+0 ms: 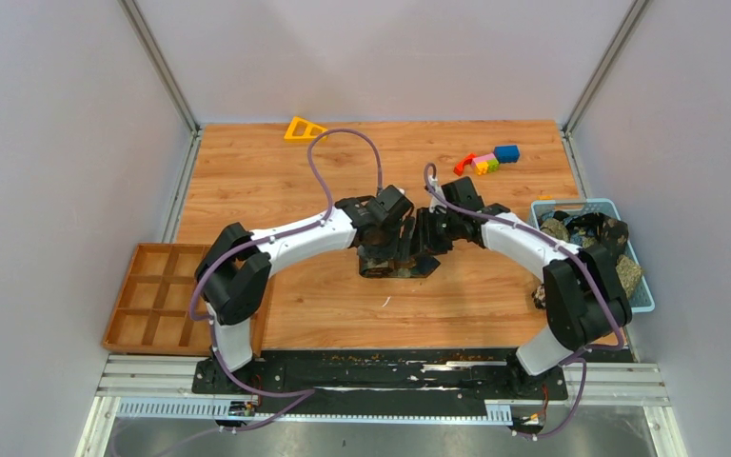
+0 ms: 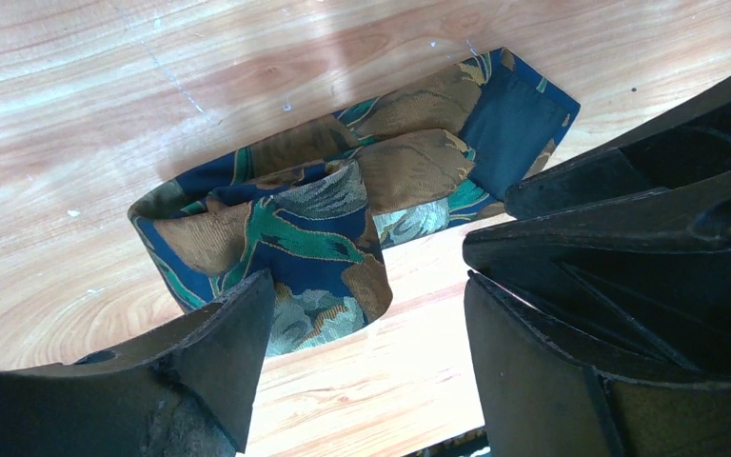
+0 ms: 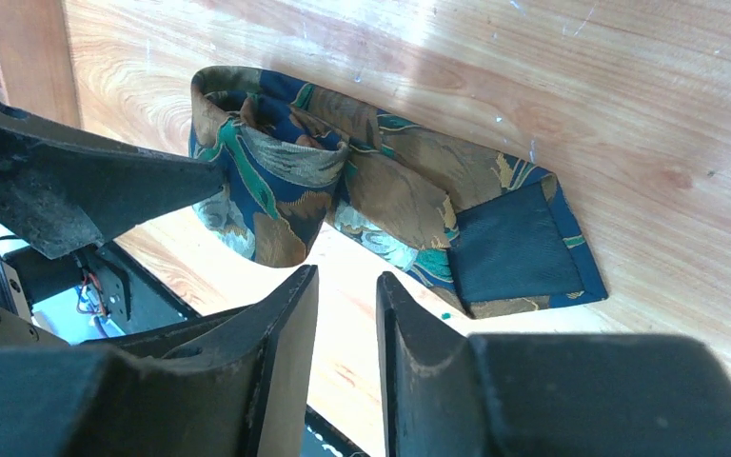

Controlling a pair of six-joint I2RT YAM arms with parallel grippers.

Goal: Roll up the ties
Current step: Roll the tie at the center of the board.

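One tie (image 2: 343,205), dark blue with brown, teal and gold pattern, lies on the wooden table (image 1: 324,305) loosely rolled at one end, with a flat dark-lined end sticking out. It shows in the top view (image 1: 387,265) and the right wrist view (image 3: 381,186). My left gripper (image 2: 366,319) is open and empty, just above the roll's near side, with its left finger (image 2: 214,357) beside the fabric. My right gripper (image 3: 347,290) is narrowly open and empty, just in front of the tie. In the top view both grippers, left (image 1: 392,243) and right (image 1: 428,238), meet over the tie.
A blue basket (image 1: 643,290) at the right edge holds more dark ties (image 1: 590,231). A wooden compartment tray (image 1: 157,295) sits at the left. Colourful toy blocks (image 1: 485,160) and a yellow triangle (image 1: 303,129) lie at the back.
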